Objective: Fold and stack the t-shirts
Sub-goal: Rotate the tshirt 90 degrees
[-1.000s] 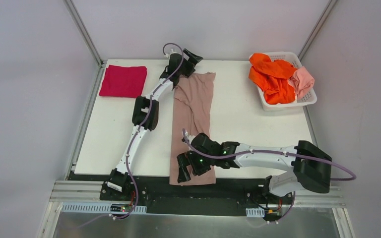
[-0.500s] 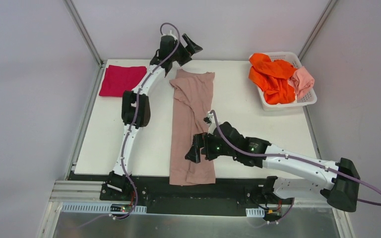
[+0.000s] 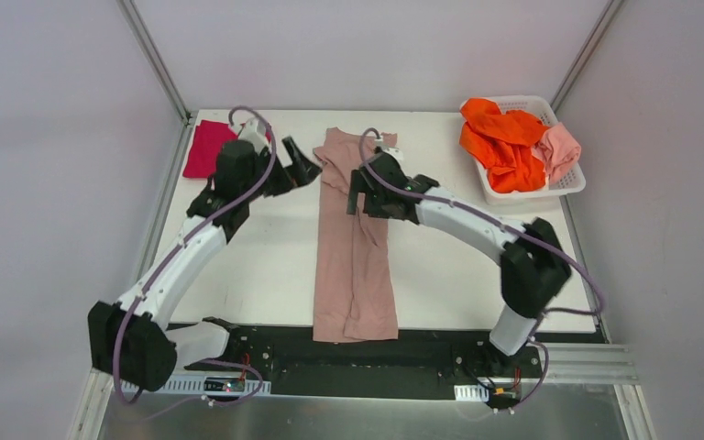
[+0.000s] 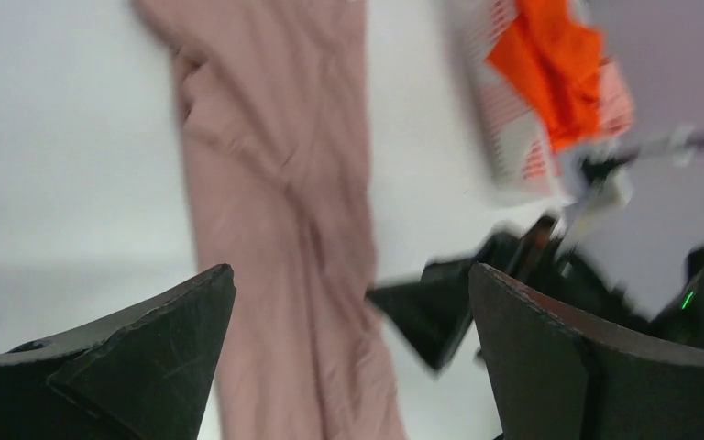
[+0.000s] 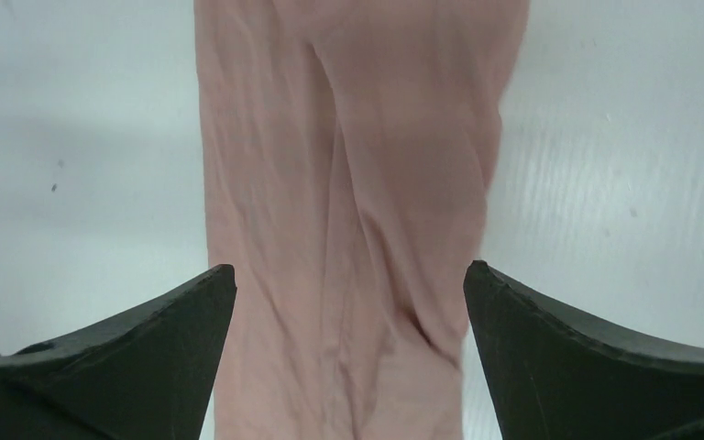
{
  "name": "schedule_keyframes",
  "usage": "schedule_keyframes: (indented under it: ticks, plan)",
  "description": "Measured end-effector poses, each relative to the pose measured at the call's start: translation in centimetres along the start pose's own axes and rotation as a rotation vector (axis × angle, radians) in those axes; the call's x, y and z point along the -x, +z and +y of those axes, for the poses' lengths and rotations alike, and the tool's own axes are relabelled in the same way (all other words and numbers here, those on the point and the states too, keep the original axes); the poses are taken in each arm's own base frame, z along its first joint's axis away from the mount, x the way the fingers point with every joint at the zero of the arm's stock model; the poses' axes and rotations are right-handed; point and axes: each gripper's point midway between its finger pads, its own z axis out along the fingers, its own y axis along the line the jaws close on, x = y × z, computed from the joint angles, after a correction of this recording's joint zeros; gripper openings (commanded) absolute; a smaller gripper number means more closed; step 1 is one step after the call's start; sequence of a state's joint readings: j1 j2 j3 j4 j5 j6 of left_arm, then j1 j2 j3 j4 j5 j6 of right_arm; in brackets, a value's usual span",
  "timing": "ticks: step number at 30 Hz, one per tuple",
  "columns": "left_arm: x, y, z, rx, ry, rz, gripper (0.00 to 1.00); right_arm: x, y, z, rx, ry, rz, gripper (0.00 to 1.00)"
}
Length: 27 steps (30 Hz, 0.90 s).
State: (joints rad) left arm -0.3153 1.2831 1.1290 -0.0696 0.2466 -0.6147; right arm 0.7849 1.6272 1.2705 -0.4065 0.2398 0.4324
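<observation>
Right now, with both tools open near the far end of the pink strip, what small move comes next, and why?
Probably move the left tool clear and lower the right tool to slide the dusty-pink t-shirt farther onto the table. It lies as a long narrow strip, not yet folded crosswise. The left one sits beside its far end and the right one hovers over its far part, both open and empty.

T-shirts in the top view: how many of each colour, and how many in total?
dusty-pink t-shirt: 1
crimson t-shirt: 1
orange t-shirt: 1 (bunched in the basket; could hide another)
salmon-pink t-shirt: 1
Total: 4 visible
</observation>
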Motion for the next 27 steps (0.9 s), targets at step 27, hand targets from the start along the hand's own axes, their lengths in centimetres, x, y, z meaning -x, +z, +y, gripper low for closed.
schedule_keyframes:
  ticks: [27]
  plan:
    - [-17.7, -7.2, 13.1, 0.299, -0.179, 0.173, 1.00, 6.0, 18.7, 1.4, -0.221, -0.032, 0.041, 0.99]
